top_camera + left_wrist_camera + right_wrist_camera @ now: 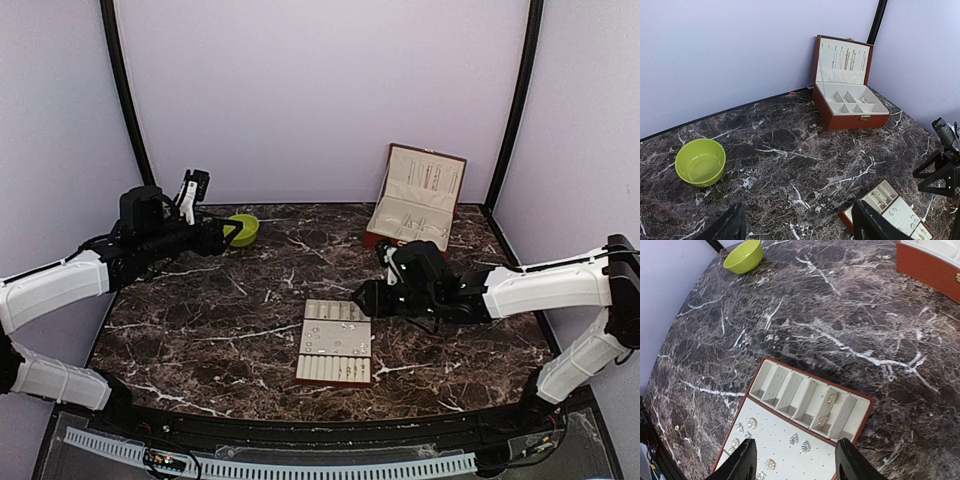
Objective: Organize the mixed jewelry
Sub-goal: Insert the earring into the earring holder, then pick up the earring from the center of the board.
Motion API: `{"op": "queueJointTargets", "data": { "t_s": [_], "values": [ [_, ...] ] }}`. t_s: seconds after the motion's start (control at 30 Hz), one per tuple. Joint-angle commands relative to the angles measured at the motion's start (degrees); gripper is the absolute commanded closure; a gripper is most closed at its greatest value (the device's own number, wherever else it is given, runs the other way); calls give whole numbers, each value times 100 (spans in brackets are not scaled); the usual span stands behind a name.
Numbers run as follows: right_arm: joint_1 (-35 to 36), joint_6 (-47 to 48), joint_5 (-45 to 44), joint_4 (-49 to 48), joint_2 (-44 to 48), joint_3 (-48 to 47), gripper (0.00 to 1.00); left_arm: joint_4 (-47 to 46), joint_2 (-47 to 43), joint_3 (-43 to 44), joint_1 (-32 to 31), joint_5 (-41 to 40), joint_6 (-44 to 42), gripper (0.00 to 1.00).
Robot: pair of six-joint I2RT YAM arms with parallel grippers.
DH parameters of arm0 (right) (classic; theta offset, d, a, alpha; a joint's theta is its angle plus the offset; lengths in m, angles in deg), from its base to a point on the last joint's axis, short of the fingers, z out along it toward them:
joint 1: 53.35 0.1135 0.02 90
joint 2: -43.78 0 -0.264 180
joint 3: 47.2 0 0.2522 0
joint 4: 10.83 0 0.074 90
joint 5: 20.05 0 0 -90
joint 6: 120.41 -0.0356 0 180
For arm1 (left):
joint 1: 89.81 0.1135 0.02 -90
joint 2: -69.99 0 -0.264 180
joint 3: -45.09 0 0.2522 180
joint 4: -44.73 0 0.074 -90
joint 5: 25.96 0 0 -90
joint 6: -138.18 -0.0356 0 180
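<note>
The slotted tray point(776, 440) is being cut off by the right wrist view's lower edge; its tiny jewelry pieces point(330, 347) are being rendered distinguishable there.

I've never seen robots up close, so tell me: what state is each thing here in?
Jewelry box: open, lid upright.
Green bowl: upright, empty.
Tray: flat on table, partly filled.
Jewelry pieces: lying in the tray.
Left hand: open, empty.
Right hand: open, empty, above tray.

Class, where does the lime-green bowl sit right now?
The lime-green bowl sits at the far-left rear of the table in the top view, close to the left gripper and well left of the open jewelry box.
</note>
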Motion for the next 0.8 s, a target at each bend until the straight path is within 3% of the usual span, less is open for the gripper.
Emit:
{"op": "queueJointTargets", "data": {
  "t_s": [0.0, 0.17, 0.37, 0.63, 0.77],
  "values": [
    [-326, -336, 38, -1584, 314, 576, 45, -103, 66, -57, 10, 130, -177, 26],
    [-727, -383, 399, -2388, 484, 1072, 45, 368, 230, -7, -25, 244, 13, 32],
    [-963, -299, 521, -2726, 630, 1389, 46, 1393, -350, -493, -372, -361, 695, 35],
    [-1004, -110, 475, -2831, 770, 1613, 45, 3252, -1039, -1082, -1194, -899, 2843, 44],
    [-1004, -91, 477, -2901, 850, 1719, 45, 4157, -962, -1115, -1491, -841, 3335, 45]
  ]
}}
